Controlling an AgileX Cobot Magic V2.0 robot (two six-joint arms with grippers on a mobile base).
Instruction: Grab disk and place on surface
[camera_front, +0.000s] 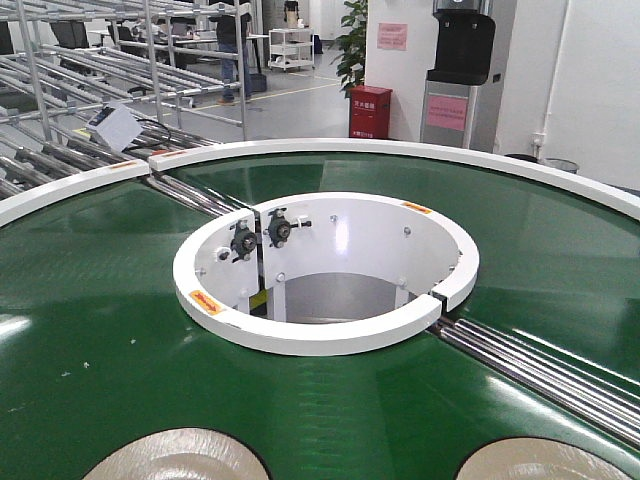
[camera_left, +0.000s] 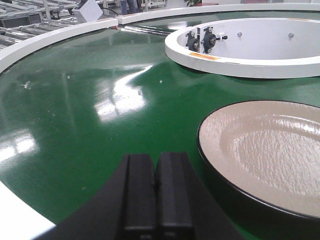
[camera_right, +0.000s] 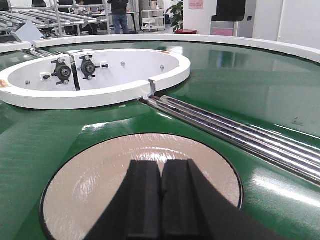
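Two beige glossy disks with black rims lie on the green conveyor belt, cut off by the bottom edge of the front view: one on the left and one on the right. My left gripper is shut and empty, low over the belt just left of the left disk. Above the right disk my right gripper is shut with nothing held. Neither gripper shows in the front view. The dark tabletop surface is out of view.
A raised white inner ring with two black bearing mounts stands beyond the disks. Steel rollers cross the belt right of the right disk. The white outer rim curves along the left. Racks and a person stand far behind.
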